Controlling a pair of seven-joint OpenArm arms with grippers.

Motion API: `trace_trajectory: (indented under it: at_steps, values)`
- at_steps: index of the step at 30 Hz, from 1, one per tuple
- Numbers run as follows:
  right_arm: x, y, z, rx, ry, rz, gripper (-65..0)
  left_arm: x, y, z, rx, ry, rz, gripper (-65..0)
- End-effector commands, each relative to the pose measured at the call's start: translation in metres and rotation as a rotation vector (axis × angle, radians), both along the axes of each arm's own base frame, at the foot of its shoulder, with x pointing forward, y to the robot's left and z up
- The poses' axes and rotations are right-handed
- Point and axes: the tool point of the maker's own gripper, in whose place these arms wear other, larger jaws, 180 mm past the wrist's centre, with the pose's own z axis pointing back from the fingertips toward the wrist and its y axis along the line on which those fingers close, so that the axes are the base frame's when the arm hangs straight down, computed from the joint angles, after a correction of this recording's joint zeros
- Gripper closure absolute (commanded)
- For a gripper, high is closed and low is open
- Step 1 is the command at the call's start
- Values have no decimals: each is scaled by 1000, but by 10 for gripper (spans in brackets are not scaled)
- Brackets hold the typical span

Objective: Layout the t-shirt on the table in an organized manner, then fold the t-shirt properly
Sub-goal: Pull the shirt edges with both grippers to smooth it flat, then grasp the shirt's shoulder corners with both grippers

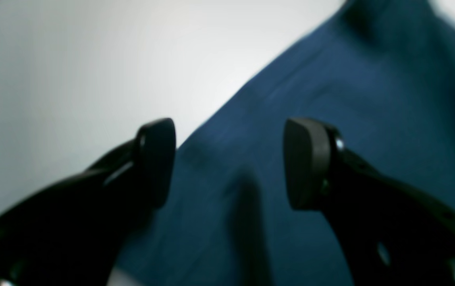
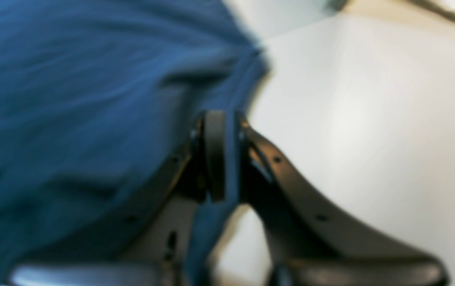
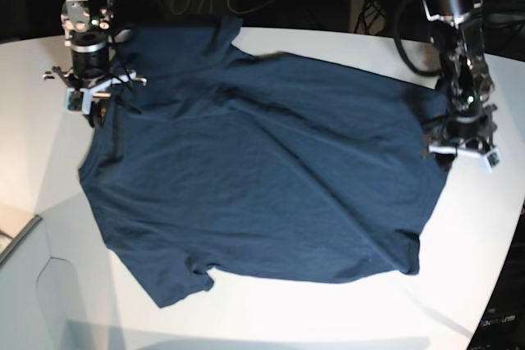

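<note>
The t-shirt (image 3: 262,170) is lying spread across the table (image 3: 492,227), its long axis running between the two arms. The right gripper (image 2: 227,159) is above a hem edge with nearly closed, empty jaws. The left gripper (image 1: 229,163) is hovering with jaws apart and empty, cloth directly beneath; both arms are reaching down at opposite edges.

1 shirt (image 3: 262,178), spread mid-tabletop. 1 tabletop (image 3: 492,243). 2 arms, 1 pincer ea.: right pincer (image 3: 86,104) at 10 o'clock, left pincer (image 3: 463,149) at 3 o'clock.
</note>
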Motion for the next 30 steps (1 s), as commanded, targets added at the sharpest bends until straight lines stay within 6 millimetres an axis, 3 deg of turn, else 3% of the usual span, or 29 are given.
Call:
trace_trajectory:
  at_steps: [1,6,10,15,21,25,30]
  values:
    - [2,1,13,-9,-48,18,-96,3,10,17,30,-50,3,-412]
    - [-15,6,19,-9,-42,32,-139,-35,33,6,25,-12,58,-412]
    - [-28,6,17,-9,-22,32,-169,-50,46,2,32,7,93,-412]
    - [-53,6,5,-8,36,33,-206,-52,39,-4,20,21,80,-409]
    - [-75,11,-5,10,80,21,-211,-62,16,-27,-7,81,35,-408]
    - [-87,11,-9,11,106,20,-211,-78,15,-51,-36,146,52,-408]
    - [-94,11,-12,11,121,20,-211,-84,15,-55,-40,160,55,-379]
